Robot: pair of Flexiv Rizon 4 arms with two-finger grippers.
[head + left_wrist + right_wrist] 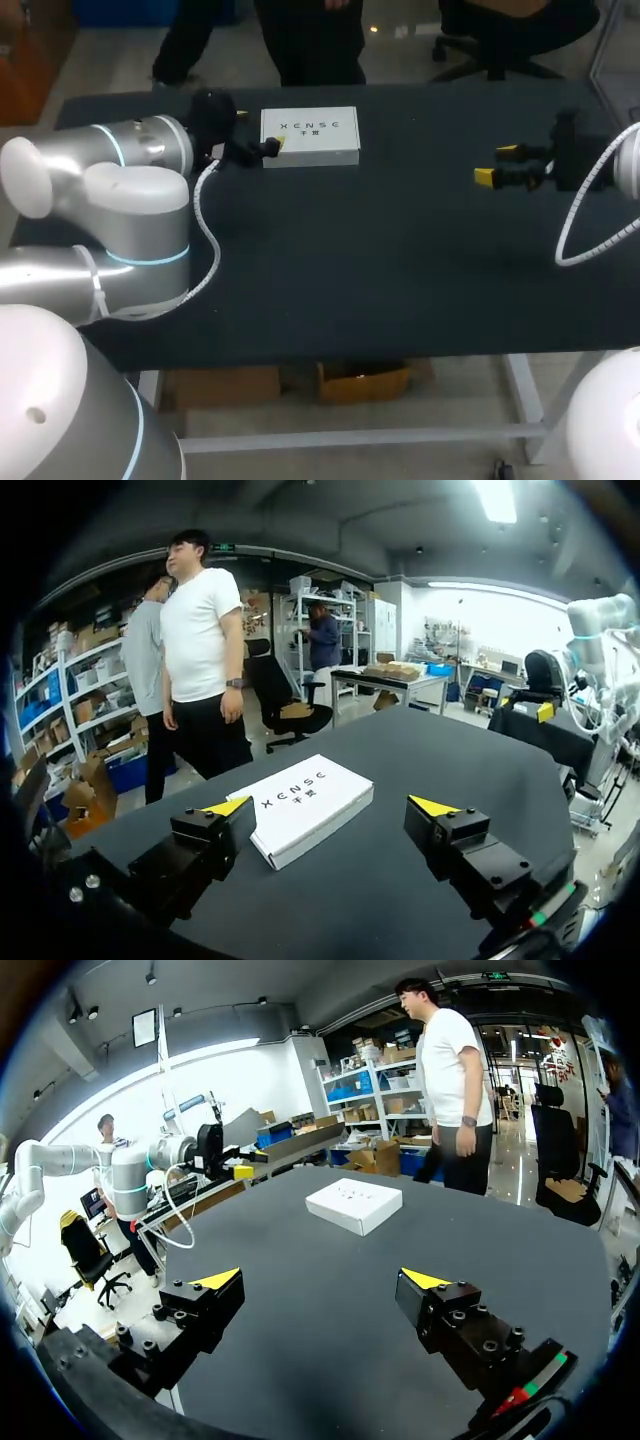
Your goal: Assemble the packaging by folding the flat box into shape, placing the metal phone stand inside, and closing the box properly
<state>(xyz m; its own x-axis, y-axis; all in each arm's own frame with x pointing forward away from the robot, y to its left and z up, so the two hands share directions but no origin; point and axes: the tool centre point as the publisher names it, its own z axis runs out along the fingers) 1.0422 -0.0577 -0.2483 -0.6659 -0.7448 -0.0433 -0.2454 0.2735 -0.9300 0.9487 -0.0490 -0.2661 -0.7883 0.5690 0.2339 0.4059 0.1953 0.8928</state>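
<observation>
A white, flat, shut box lies on the black table near its far edge, left of the middle. My left gripper is at the box's left end and is open. One yellow fingertip sits right at the box's edge. In the left wrist view the box lies just ahead of the left gripper, between the lines of its fingers, ungripped. My right gripper hovers open at the far right, pointing left with nothing in it. From the right gripper, the box lies well ahead. No phone stand is visible.
The black table top spreads between the two arms. Its far edge runs close behind the box. A white cable loops off my left arm, and another cable hangs from my right arm over the table.
</observation>
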